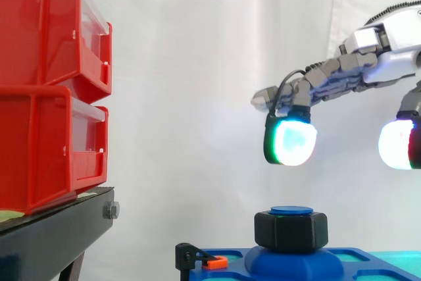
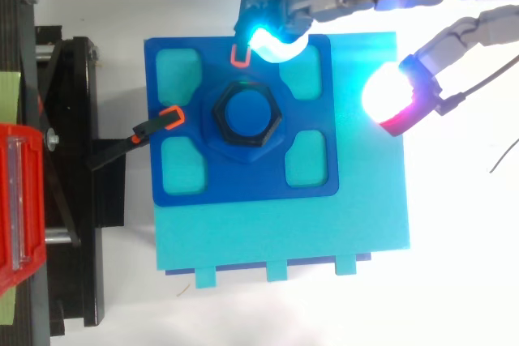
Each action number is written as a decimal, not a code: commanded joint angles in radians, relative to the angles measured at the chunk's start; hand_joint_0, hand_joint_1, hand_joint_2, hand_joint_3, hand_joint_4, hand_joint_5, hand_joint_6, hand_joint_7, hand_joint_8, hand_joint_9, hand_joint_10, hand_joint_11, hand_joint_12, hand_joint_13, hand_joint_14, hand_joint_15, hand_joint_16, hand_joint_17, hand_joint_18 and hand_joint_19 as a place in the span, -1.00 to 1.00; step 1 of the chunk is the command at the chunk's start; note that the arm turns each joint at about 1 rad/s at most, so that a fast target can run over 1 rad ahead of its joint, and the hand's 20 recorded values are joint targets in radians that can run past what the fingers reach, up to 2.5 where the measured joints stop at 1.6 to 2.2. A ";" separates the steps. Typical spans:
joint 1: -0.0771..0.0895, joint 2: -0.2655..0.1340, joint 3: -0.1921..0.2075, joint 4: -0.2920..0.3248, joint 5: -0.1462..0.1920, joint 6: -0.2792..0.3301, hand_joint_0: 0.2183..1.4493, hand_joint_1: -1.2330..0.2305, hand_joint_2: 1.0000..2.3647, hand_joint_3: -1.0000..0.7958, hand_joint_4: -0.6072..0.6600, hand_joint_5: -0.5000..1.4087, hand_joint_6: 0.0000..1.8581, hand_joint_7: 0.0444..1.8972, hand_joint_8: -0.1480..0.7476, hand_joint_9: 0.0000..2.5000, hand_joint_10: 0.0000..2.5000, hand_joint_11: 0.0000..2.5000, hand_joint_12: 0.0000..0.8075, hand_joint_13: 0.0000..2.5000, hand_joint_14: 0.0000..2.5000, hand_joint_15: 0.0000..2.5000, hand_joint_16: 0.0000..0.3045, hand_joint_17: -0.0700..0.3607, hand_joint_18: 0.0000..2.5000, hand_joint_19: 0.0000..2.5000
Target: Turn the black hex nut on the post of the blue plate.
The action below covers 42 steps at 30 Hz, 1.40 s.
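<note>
1. Blue plate (image 2: 243, 186): flat, with four teal pockets, lying on a teal base (image 2: 284, 232).
2. Black hex nut (image 2: 246, 117): seated on the blue post (image 1: 291, 210) at the plate's middle. The post's top shows through the nut.
3. Hand (image 1: 342, 74): above the plate and clear of it. Fingers are extended and relaxed, grasping nothing.
4. Fingertips (image 1: 293, 139): one cyan-white pad hangs over the plate's edge, higher than the nut and apart from it. A white-red pad (image 2: 393, 95) hangs beyond the plate's side, over the teal base.
5. Black clamp (image 2: 142, 131): its orange tip is on the plate's edge.
6. Red bins (image 1: 52, 90): stacked on a black stand (image 1: 46, 235), well apart from the plate, on the side opposite the hand.
</note>
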 commanded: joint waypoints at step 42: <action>0.060 -0.088 -0.059 0.295 0.040 0.023 -0.59 -0.40 -1.00 -0.44 -0.12 -0.79 -0.46 -0.20 -0.53 -1.00 -1.00 -1.00 -0.37 -1.00 -1.00 -0.97 -0.77 -0.31 -1.00 -0.88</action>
